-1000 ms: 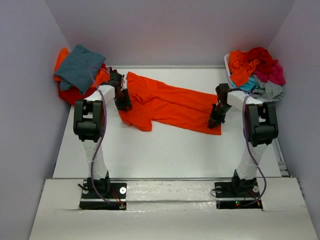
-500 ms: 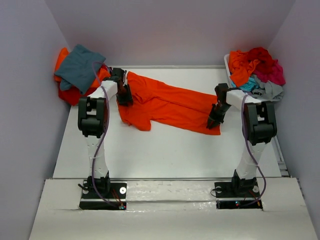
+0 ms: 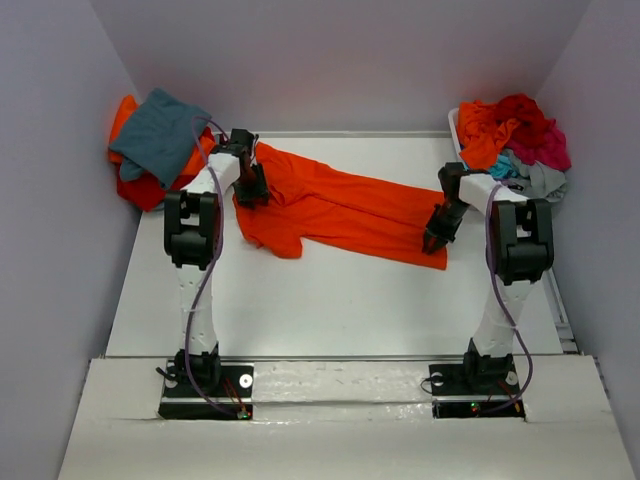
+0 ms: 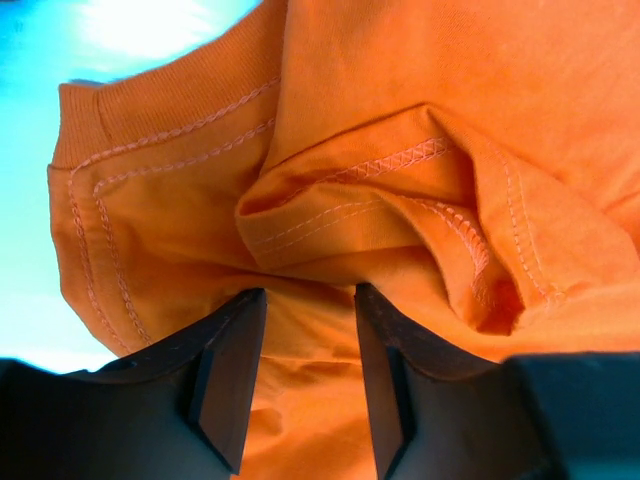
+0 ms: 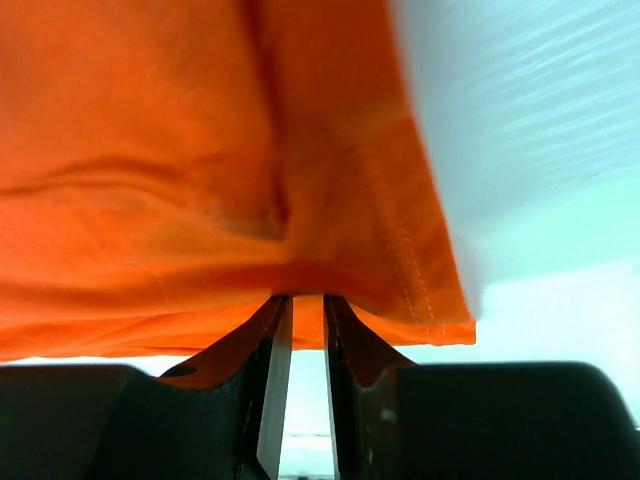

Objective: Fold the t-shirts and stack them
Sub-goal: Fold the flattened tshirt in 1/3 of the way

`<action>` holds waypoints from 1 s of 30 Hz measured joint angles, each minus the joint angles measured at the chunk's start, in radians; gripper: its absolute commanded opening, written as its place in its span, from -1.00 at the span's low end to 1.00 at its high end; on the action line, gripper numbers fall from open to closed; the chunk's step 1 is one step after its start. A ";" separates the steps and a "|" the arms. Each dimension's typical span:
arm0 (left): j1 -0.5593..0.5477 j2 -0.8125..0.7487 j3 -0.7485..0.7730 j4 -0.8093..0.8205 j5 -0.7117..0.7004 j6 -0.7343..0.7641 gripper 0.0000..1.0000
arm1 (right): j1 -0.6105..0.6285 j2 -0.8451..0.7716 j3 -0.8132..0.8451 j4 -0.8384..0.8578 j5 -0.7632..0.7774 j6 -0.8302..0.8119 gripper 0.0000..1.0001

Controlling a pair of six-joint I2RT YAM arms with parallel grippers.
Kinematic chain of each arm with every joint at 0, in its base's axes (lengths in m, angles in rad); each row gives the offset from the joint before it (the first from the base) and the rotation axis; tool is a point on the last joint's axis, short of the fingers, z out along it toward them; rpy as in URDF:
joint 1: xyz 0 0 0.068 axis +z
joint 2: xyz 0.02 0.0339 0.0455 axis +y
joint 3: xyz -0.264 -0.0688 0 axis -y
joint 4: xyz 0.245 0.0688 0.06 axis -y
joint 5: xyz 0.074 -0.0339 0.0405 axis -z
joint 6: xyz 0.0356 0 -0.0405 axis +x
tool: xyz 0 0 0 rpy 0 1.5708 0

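The white flat table (image 3: 330, 300) bears a bright orange cloth t-shirt (image 3: 340, 205) spread across its far half; a white plastic bin (image 3: 453, 124) sits at its far-right corner.

A white table (image 3: 330, 300) fills this small booth. A pale lilac back wall (image 3: 340, 60) rises at its far edge, a left wall (image 3: 50, 260) and a right wall (image 3: 612, 280) along its sides. A white board (image 3: 340, 425) covers the near edge. The light is soft and even.

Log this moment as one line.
left gripper: open, at orange t-shirt | right gripper: shut on its opposite end | t-shirt: stretched out across table
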 measured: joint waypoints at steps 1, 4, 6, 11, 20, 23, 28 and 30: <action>-0.001 0.006 0.011 -0.008 -0.003 0.000 0.12 | -0.006 0.002 0.005 -0.002 0.005 0.000 -0.49; -0.007 0.023 0.040 -0.032 -0.017 0.000 0.16 | -0.036 0.015 0.035 -0.006 0.018 -0.001 -0.50; -0.010 0.029 0.051 -0.039 -0.023 0.001 0.16 | -0.042 0.026 0.053 -0.014 0.020 -0.001 -0.50; -0.016 0.032 0.058 -0.044 -0.035 0.009 0.17 | -0.040 0.063 0.107 -0.050 0.015 -0.009 -0.50; -0.040 -0.019 -0.040 0.042 -0.080 0.024 0.35 | -0.044 0.031 0.050 -0.006 0.004 -0.025 -0.51; -0.046 -0.019 -0.039 0.043 -0.085 0.031 0.35 | -0.046 0.003 0.006 0.010 -0.003 -0.031 -0.51; -0.051 0.017 0.032 -0.021 -0.090 0.036 0.36 | -0.050 0.000 -0.001 0.017 -0.024 -0.044 -0.51; -0.058 0.017 0.032 -0.025 -0.101 0.039 0.36 | -0.050 -0.003 -0.002 0.015 -0.027 -0.048 -0.51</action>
